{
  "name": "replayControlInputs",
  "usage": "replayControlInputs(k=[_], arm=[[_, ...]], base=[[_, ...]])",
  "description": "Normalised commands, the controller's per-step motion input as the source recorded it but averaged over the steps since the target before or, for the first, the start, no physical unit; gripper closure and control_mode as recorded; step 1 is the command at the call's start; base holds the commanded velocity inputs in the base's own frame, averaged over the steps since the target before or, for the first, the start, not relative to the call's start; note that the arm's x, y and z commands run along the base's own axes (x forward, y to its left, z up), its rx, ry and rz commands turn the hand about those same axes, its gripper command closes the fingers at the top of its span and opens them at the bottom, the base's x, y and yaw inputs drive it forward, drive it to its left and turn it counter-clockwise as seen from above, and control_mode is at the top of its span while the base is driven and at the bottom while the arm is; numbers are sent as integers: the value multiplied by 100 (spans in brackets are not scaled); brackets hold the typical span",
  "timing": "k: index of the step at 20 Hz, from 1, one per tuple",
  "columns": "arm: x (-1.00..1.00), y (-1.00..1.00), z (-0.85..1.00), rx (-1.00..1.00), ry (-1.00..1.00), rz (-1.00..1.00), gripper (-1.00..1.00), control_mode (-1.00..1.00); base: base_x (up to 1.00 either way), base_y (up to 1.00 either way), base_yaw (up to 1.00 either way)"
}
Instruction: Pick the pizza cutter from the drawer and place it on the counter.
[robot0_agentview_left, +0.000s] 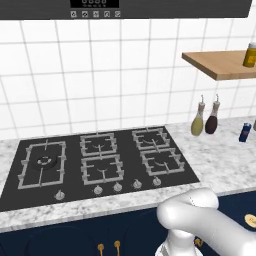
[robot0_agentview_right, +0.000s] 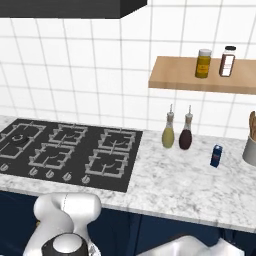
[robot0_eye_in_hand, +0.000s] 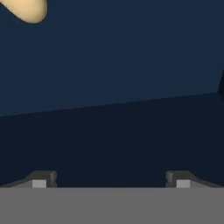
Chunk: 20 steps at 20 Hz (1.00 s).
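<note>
The marble counter (robot0_agentview_right: 185, 185) carries a black hob (robot0_agentview_right: 65, 150), an olive bottle (robot0_agentview_right: 168, 132) beside a dark bottle (robot0_agentview_right: 186, 134), and a blue can (robot0_agentview_right: 216, 156).

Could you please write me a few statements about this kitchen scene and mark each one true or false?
1. The two bottles, the olive bottle and the dark bottle, stand side by side on the counter. True.
2. The gripper is clamped on the pizza cutter. False: in the hand view the fingers stand wide apart with nothing between them, and a yellow-tan rounded end, possibly the pizza cutter, sits off in the top left corner.
3. A pot sits on the hob. False: its burners are bare.
4. Two jars stand on the wooden shelf. True.
5. A small blue can stands on the counter, right of the bottles. True.
</note>
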Motion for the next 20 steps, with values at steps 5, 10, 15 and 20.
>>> replayControlInputs(k=[5,10,15,20], arm=[[21,23,60,22,-25,9,-100,-100],[29,56,20,15,-48,3,-100,-100],[29,60,5,1,-17,-7,-100,-100],[41,64,0,-11,0,-16,-100,-100]], base=[[0,0,0],[0,0,0],[0,0,0],[0,0,0]])
